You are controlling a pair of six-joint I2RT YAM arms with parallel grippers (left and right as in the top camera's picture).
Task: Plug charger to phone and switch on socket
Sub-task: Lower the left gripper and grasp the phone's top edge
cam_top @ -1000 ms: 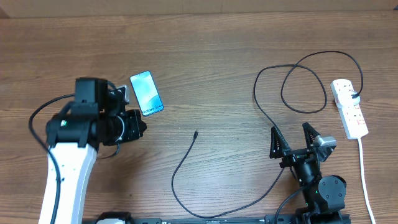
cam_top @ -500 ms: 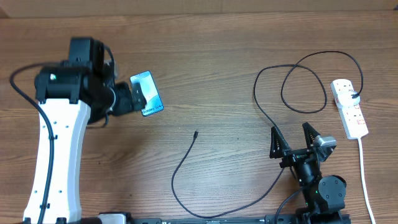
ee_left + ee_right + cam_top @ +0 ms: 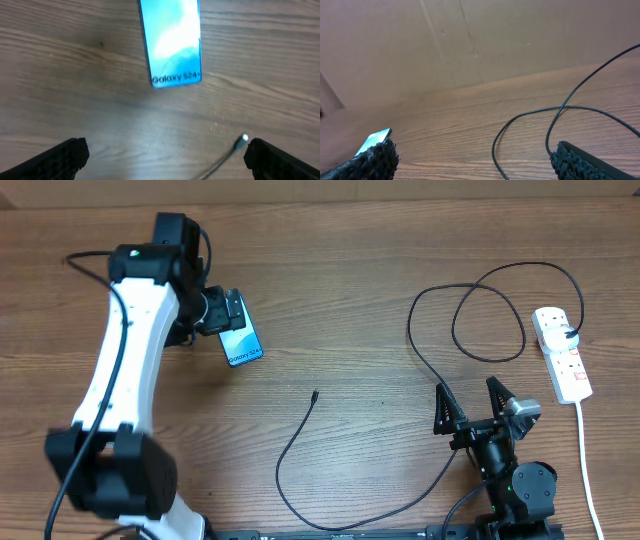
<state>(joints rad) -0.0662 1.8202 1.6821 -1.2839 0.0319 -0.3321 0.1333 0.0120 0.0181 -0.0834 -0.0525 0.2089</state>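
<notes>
1. Shifting a little farther up over the last second, the left arm now stretches from the near left edge to the phone. The left gripper (image 3: 226, 314) has gone from beside the phone (image 3: 241, 345) to above its far end.
2. From overhead that gripper hides the phone's far end, and only the end with the lettering shows.
3. In the left wrist view the left gripper (image 3: 166, 147) has its fingers (image 3: 67, 157) spread wide at the bottom corners of the picture. Nothing lies between them but wood and the plug end of the charger.
4. The phone (image 3: 172, 45) lies flat, screen up, in the upper middle of that view. "Galaxy S24+" is on the end nearer the fingers, and neither finger touches the phone.
5. The phone sits in the left half of the table, where it lay a second ago.
6. The charger (image 3: 409, 328) has not shifted. Its plug tip (image 3: 315, 394) lies free on the wood near the centre, well apart from the phone.
7. From the tip the charger curves toward the near edge, passes the right arm, loops in the right half and ends at the socket (image 3: 562, 358).
8. The socket lies by the right edge with a black plug (image 3: 568, 332) in it. Its white cord (image 3: 585, 465) runs toward the near edge.
9. The right gripper (image 3: 468, 402) rests unmoved at the near right. Its fingers stand well apart and hold nothing.
10. The right wrist view shows the same wide gap, with charger loops on the wood ahead.
</notes>
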